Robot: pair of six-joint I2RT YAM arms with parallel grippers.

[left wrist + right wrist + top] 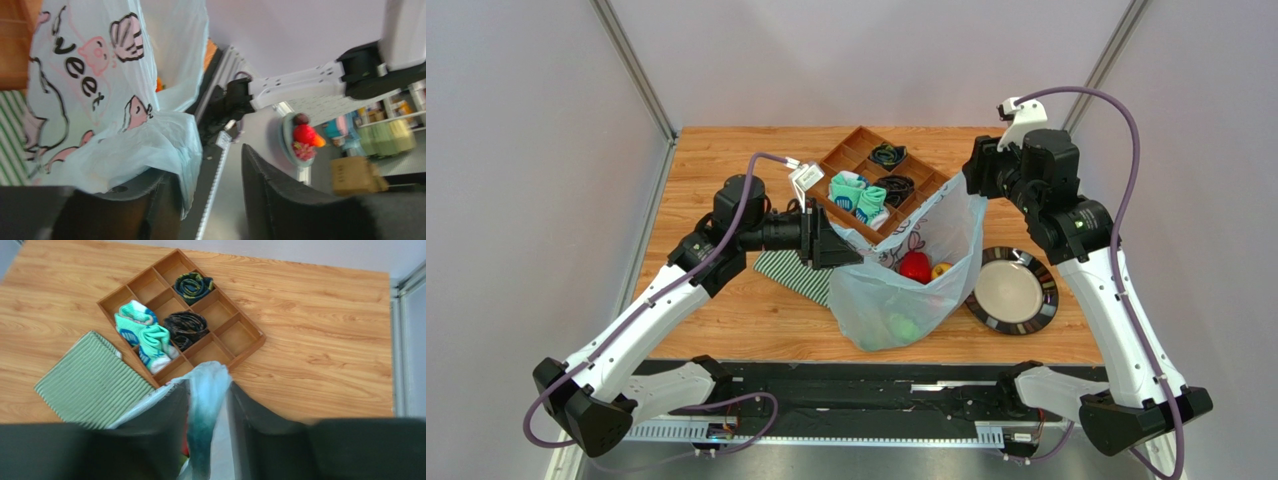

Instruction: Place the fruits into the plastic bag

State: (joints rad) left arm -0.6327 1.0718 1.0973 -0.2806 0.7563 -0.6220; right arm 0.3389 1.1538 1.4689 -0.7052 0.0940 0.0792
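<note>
The plastic bag (896,290) stands near the middle of the table (726,320), held up at its mouth by both arms. The right claw (209,386) is clenched on a bunched strip of the bag's rim at the bag's 1 o'clock corner; the pale film fills the narrow gap between its two fingers. The left claw (207,165) sits at the bag's 10 o'clock edge with its jaws well apart. The printed film drapes over one finger (125,210) and hangs down its inner side, while the other finger (280,200) stands clear of the bag, so nothing is pinched here.

Three fruits lie inside the bag. A red fruit (914,267) and a yellow fruit (941,270) show through the open mouth, touching each other, and a green fruit (903,326) shows through the film lower down, toward 6 o'clock.

A wooden tray (858,148) with socks (858,197) in it lies at the bag's 12 o'clock. A dark-rimmed plate (1013,290) lies just beside the bag at 3 o'clock. A striped cloth (791,275) lies at 9 o'clock, partly under the left claw.
</note>
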